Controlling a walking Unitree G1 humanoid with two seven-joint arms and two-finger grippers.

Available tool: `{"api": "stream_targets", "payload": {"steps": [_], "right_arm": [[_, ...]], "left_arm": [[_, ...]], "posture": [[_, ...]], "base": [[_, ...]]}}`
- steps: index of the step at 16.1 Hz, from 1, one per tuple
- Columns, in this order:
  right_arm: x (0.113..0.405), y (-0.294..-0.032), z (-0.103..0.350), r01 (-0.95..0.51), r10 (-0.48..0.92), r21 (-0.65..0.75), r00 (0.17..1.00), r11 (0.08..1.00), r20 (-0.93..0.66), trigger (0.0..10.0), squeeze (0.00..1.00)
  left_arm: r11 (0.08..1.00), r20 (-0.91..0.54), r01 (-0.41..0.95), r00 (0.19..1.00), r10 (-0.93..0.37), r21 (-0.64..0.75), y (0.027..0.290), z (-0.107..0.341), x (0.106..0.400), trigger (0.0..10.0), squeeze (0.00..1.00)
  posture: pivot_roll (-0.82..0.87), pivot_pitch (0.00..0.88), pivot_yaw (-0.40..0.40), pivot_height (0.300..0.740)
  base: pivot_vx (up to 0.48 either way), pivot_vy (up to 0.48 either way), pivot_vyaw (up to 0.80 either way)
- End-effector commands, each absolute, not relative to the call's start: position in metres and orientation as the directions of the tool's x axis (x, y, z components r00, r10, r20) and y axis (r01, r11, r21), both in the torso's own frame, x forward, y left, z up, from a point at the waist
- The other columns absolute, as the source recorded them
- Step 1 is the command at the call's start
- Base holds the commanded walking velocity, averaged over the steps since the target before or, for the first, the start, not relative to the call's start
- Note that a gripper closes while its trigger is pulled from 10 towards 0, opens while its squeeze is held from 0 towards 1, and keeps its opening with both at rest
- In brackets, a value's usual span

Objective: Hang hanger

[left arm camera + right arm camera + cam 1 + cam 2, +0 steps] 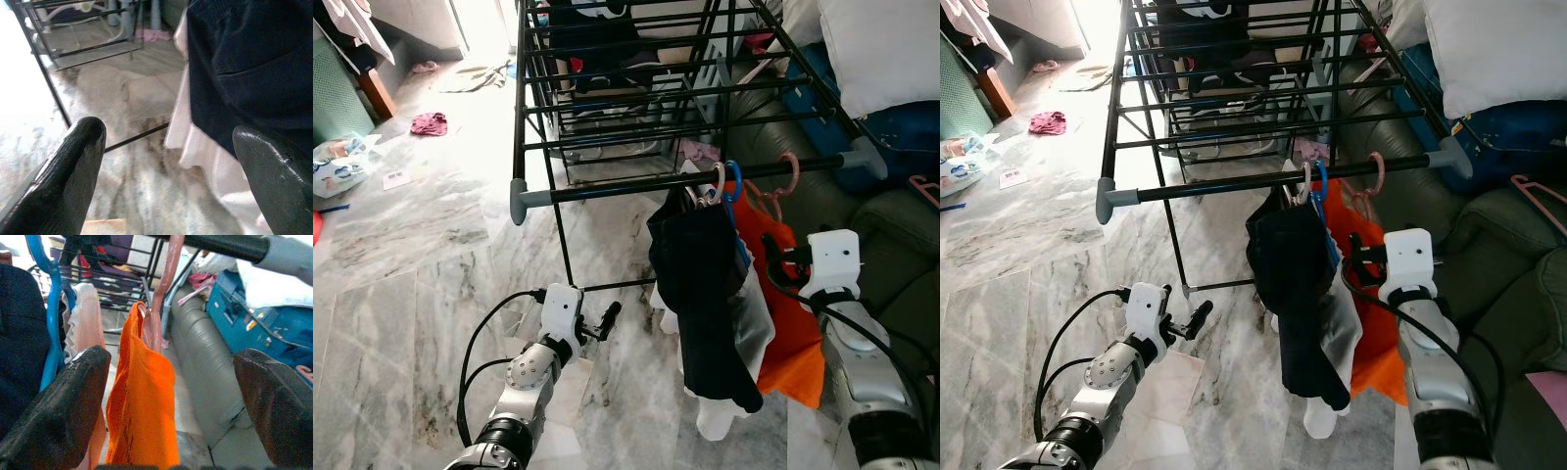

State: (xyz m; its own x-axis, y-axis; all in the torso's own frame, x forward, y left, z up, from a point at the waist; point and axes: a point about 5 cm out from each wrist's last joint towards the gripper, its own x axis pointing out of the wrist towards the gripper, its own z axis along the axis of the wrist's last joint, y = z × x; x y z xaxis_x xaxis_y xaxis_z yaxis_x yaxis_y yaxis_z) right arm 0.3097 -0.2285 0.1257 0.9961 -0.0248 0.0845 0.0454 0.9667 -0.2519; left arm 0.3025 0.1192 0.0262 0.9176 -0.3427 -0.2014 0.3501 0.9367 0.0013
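**Pink hanger on the bar, right arm nearest**

I see the pink hanger (781,186) hooked over the rack's bar (695,180) at 11 o'clock from my right gripper (771,259), fingers spread and empty. Orange garment (793,294) hangs straight down. Left gripper (604,321) is spread, farther off.

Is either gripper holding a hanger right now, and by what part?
Neither. The left gripper and right gripper are open with nothing between their fingers. The pink hanger with the orange garment hangs on the rack bar.

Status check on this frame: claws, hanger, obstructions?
Left claw open, low by dark garment. Right claw open, facing orange garment on pink hanger, hooked on rack rail. Nothing between.
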Motion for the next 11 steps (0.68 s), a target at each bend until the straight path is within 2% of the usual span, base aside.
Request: {"api": "stream_targets", "payload": {"steps": [1,6,11], "right_arm": [[0.305,-0.224,0.131,0.067,-0.039,-0.249,0.993,0.966,0.115,10.0,1.00],[0.301,-0.214,0.134,0.078,-0.042,-0.262,0.989,0.962,0.142,10.0,1.00],[0.294,-0.193,0.141,0.123,-0.062,-0.311,0.978,0.942,0.199,10.0,1.00]], "left_arm": [[0.936,-0.194,0.350,0.921,-0.337,0.031,0.122,0.028,0.303,10.0,0.00],[0.939,-0.167,0.338,0.931,-0.324,0.061,0.126,0.034,0.307,10.0,0.00],[0.965,-0.120,0.248,0.964,-0.237,0.088,0.141,0.048,0.318,10.0,0.00]], "posture": [[-0.12,0.160,0.037,0.740],[-0.11,0.160,0.027,0.740],[-0.10,0.136,0.016,0.740]], "base": [[0.000,0.000,0.00],[0.000,0.000,0.00],[0.000,0.000,0.00]]}}
